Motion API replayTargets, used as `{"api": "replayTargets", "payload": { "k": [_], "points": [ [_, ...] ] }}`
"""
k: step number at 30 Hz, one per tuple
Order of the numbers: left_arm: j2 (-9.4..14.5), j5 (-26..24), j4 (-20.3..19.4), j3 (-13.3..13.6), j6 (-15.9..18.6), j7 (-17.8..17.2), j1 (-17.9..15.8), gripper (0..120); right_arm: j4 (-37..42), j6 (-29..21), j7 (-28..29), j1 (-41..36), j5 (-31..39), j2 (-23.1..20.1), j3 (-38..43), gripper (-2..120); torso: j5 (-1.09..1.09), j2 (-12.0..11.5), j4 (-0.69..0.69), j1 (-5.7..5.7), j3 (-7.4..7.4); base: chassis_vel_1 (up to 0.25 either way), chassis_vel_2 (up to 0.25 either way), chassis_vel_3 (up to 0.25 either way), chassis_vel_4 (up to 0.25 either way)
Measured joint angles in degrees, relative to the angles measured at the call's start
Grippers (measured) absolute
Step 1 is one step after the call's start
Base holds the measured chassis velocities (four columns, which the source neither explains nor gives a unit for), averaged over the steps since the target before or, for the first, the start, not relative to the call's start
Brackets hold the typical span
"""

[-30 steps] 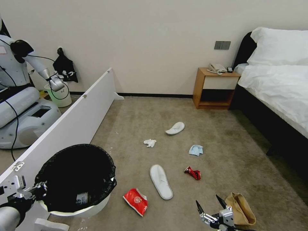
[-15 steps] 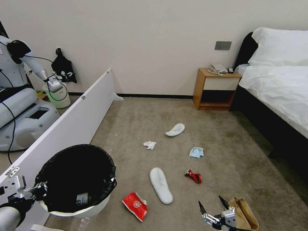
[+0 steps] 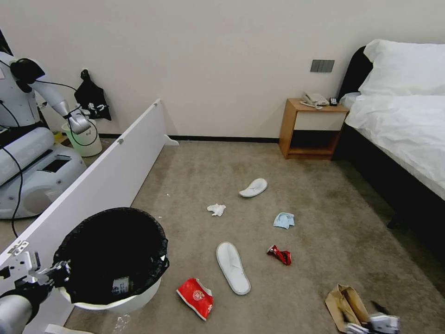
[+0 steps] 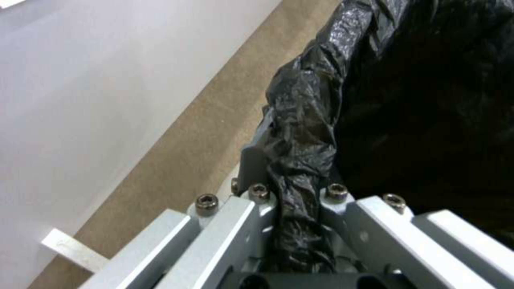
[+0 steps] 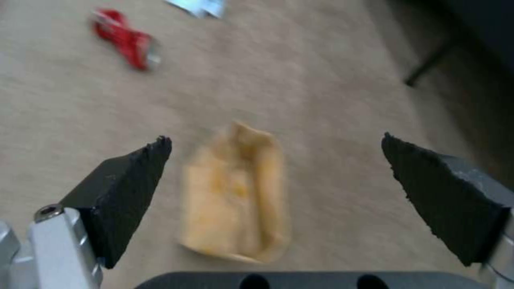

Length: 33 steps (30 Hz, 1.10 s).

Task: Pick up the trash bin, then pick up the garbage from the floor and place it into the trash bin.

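Observation:
My left gripper point(image 3: 54, 272) is shut on the rim of the trash bin point(image 3: 116, 304), pinching its black liner point(image 4: 297, 192) between the fingers. The bin hangs at my lower left, beside the white board. Garbage lies on the carpet: two white slippers point(image 3: 253, 187) point(image 3: 232, 267), a tissue point(image 3: 216, 209), a light-blue mask point(image 3: 283, 220), a crushed red can point(image 3: 279, 254) and a red snack packet point(image 3: 195, 297). My right gripper point(image 3: 378, 321) point(image 5: 273, 140) hovers open just above the brown paper bag point(image 3: 344, 304) point(image 5: 235, 192), fingers on either side of it, not touching.
A long white board point(image 3: 106, 176) runs along my left. Behind it stand another robot point(image 3: 28, 139) and a white bucket point(image 3: 85, 139). A wooden nightstand point(image 3: 310, 127) and a bed point(image 3: 403, 120) bound the far right. Open carpet lies between the litter.
The right gripper has swung rightward from beside the paper bag to over it at the lower right. The left gripper keeps holding the bin. The view shifted slightly at first.

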Motion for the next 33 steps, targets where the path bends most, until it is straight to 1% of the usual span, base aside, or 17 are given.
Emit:
{"api": "replayTargets", "payload": {
  "k": [2, 3, 5, 7, 10, 12, 13, 15, 16, 17, 20, 25, 27, 33],
  "points": [
    [0.1, 0.0, 0.2, 0.2, 0.0, 0.1, -0.3, 3, -0.5, -0.3, -0.7, -0.7, 0.6, -0.2, 1.6, 100, 0.00, 0.0, 0.00, 0.00, 0.00, 0.000, 0.000, 0.000, 0.000],
    [0.1, 0.0, 0.3, 0.6, 0.0, 0.2, -0.7, 3, -1.3, -0.5, -2.1, -1.7, 2.1, -0.7, 3.5, 100, -0.02, 0.0, -0.01, 0.00, 0.00, 0.000, 0.000, 0.000, 0.000],
    [0.1, 0.0, 0.4, 0.8, 0.0, 0.2, -1.0, 3, -1.9, -0.5, -3.0, -2.0, 3.0, -0.8, 4.2, 100, -0.02, 0.0, -0.01, 0.00, 0.00, 0.000, 0.000, 0.000, 0.000],
    [0.3, 0.0, 0.6, 1.3, 0.0, 0.2, -1.6, 3, -4.9, 0.3, -6.2, -1.8, 5.6, -1.4, 5.1, 100, 0.00, 0.0, -0.02, 0.00, 0.00, 0.000, 0.000, 0.000, 0.000],
    [0.3, 0.0, 0.6, 1.4, 0.0, 0.2, -1.6, 3, -6.5, 0.6, -7.6, -0.9, 7.4, -1.6, 5.1, 100, 0.00, 0.0, -0.01, 0.00, 0.00, 0.000, 0.000, 0.000, 0.000],
    [0.3, 0.0, 0.5, 1.0, -0.1, 0.2, -1.0, 3, -10.2, 0.9, -11.1, 1.5, 10.6, -2.0, 3.8, 100, -0.01, 0.0, 0.01, 0.00, 0.00, 0.000, 0.000, 0.000, 0.000],
    [0.3, 0.0, 0.5, 1.0, -0.1, 0.2, -1.0, 3, -10.2, 0.9, -11.1, 1.5, 10.6, -2.0, 3.8, 100, -0.01, 0.0, 0.01, 0.00, 0.00, 0.000, 0.000, 0.000, 0.000],
    [0.3, 0.0, 0.3, 0.5, -0.1, 0.2, -0.3, 3, -13.6, 0.9, -12.9, 3.8, 11.0, -2.1, 2.0, 100, 0.00, 0.0, 0.02, 0.00, 0.00, 0.000, 0.000, 0.000, 0.000],
    [0.3, 0.0, 0.0, 0.1, -0.1, 0.2, 0.0, 3, -15.3, 0.8, -13.5, 5.2, 11.4, -2.1, 0.8, 100, 0.00, 0.0, 0.00, 0.00, 0.00, 0.000, 0.000, 0.000, 0.000],
    [0.3, 0.0, 0.0, 0.1, -0.1, 0.2, 0.0, 3, -15.3, 0.8, -13.5, 5.2, 11.4, -2.1, 0.8, 100, 0.00, 0.0, 0.00, 0.00, 0.00, 0.000, 0.000, 0.000, 0.000],
    [0.1, 0.0, -0.4, -0.4, -0.1, 0.2, 1.0, 3, -19.7, 0.6, -14.3, 9.1, 11.9, -1.8, -2.4, 100, 0.00, 0.0, 0.00, 0.00, 0.00, 0.000, 0.000, 0.000, 0.000],
    [-0.1, 0.2, -0.7, -0.5, -0.1, 0.1, 1.4, 3, -23.3, 0.6, -14.5, 12.6, 11.9, -1.3, -4.6, 100, 0.00, 0.0, 0.01, 0.00, 0.00, 0.000, 0.000, 0.000, 0.000],
    [-0.2, 0.3, -0.9, -0.6, -0.1, 0.0, 1.6, 3, -25.6, 0.6, -14.6, 14.4, 11.8, -1.1, -5.6, 100, 0.00, 0.0, 0.00, 0.00, 0.00, 0.000, 0.000, 0.000, 0.000],
    [-0.6, 0.7, -1.2, -0.4, -0.1, -0.3, 1.6, 3, -27.5, 0.4, -14.8, 16.8, 12.2, -1.2, -6.3, 100, -0.01, 0.0, 0.00, 0.00, 0.00, 0.000, 0.000, 0.000, 0.000]
  ]
}}
